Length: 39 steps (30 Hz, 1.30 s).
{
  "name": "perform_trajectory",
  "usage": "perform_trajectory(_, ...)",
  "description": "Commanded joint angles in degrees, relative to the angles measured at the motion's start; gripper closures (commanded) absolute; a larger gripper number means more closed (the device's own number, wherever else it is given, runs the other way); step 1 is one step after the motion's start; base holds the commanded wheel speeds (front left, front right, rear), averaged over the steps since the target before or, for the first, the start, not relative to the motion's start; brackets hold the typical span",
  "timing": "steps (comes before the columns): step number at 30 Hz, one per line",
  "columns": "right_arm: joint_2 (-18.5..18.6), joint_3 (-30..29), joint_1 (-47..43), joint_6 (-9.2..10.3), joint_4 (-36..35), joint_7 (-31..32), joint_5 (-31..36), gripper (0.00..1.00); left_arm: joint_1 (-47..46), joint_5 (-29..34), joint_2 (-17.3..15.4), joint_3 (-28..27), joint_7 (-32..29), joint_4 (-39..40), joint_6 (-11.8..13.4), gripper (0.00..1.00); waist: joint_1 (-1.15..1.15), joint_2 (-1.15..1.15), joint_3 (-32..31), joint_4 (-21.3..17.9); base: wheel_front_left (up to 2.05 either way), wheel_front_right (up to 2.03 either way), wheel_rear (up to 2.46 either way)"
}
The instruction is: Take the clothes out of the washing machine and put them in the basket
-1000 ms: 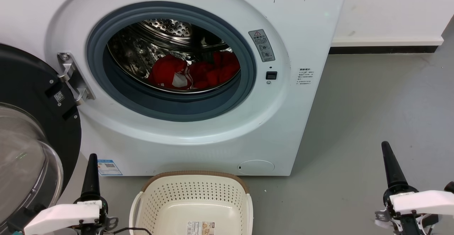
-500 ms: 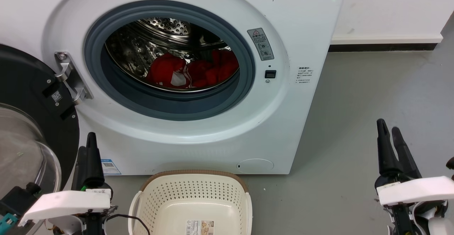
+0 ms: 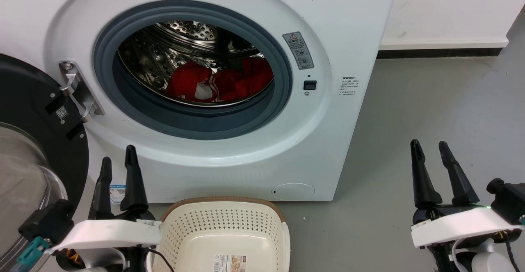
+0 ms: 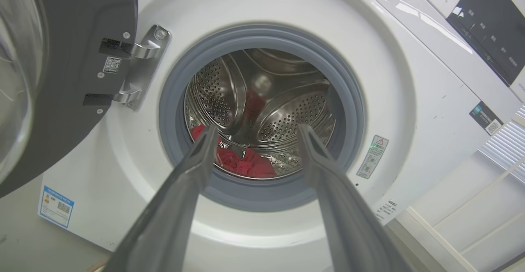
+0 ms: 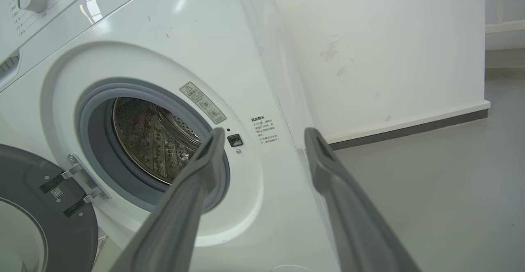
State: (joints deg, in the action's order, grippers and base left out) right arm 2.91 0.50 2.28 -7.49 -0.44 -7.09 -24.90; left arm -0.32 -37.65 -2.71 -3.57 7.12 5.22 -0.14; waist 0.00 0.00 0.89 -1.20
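Observation:
The white washing machine (image 3: 336,26) stands with its porthole door (image 3: 28,112) swung open to the left. Red clothes (image 3: 221,81) with white panels lie at the bottom of the steel drum (image 3: 180,38); the left wrist view shows the clothes (image 4: 246,163) past the grey seal (image 4: 172,99). The cream basket (image 3: 223,227) sits on the floor in front of the machine, nothing in it but a label. My left gripper (image 3: 118,157) is open, raised and pointing at the drum opening. My right gripper (image 3: 430,145) is open over the floor, right of the machine. Both are outside the drum.
Grey floor (image 3: 430,99) stretches to the right of the machine up to a white wall (image 3: 451,9) with a dark skirting strip. The open door's glass bowl (image 3: 20,190) bulges out close to my left arm. A door hinge (image 3: 78,89) juts from the machine's front.
Both grippers have stayed open. The left one rose and shifted right toward the basket; the right one rose and moved left. The camera drifted slightly.

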Motion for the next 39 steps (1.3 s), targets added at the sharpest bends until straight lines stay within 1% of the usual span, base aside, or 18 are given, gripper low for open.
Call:
perform_trajectory(1, 0.0, 0.18, 0.45, 0.0, -1.16, -0.6, 2.14, 0.0, -0.2, 2.55, -0.14, 0.71, 0.57, 1.36, 0.28, 0.0, 0.0, 0.0, 0.0, -0.05, 0.0, 0.0, 0.0)
perform_trajectory(5, 0.0, 0.36, 0.31, 0.0, -1.05, -1.18, 5.82, 0.0, 0.1, 6.74, -0.16, 2.19, 1.21, 2.34, 1.35, 0.0, 0.0, 0.0, 0.01, -0.13, 0.0, 0.0, 0.0)
perform_trajectory(6, -0.01, 0.44, 0.1, 0.0, -0.54, -1.65, 8.29, 0.0, 0.53, 9.6, -0.15, 3.01, 1.68, 2.53, 2.18, 0.0, 0.0, 0.0, 0.0, -0.17, 0.0, 0.0, 0.0)
perform_trajectory(10, -0.01, 0.38, -0.36, 0.0, 0.55, -2.24, 10.44, 0.0, 0.85, 13.46, -0.5, 4.55, 2.28, 2.6, 2.66, 0.0, 0.0, 0.0, -0.01, -0.25, 0.0, 0.0, 0.0)
perform_trajectory(18, -0.02, 0.62, -0.58, 0.0, 2.25, -3.33, 15.09, 0.0, 1.95, 18.49, -1.81, 6.99, 3.36, 2.07, 4.63, 0.0, 0.0, 0.0, 0.04, -0.37, 0.0, 0.0, 0.0)
perform_trajectory(28, -0.03, 0.66, -0.6, 0.0, 4.09, -4.66, 20.91, 0.0, 2.73, 23.92, -3.53, 10.15, 4.67, -0.14, 8.09, 0.0, 0.0, 0.0, -0.05, -0.59, 0.0, 0.0, 0.0)
perform_trajectory(34, -0.04, 0.96, -0.67, 0.01, 4.22, -5.38, 24.36, 0.0, 3.28, 26.56, -4.42, 11.76, 5.36, -1.69, 9.02, 0.0, 0.0, 0.0, -0.11, -0.7, 0.0, 0.0, 0.0)
perform_trajectory(39, -0.04, 1.18, -0.94, 0.01, 4.25, -6.01, 27.25, 0.0, 3.41, 27.92, -4.72, 12.71, 5.94, -3.27, 7.87, 0.0, 0.0, 0.0, -0.23, -0.84, 0.0, 0.0, 0.0)
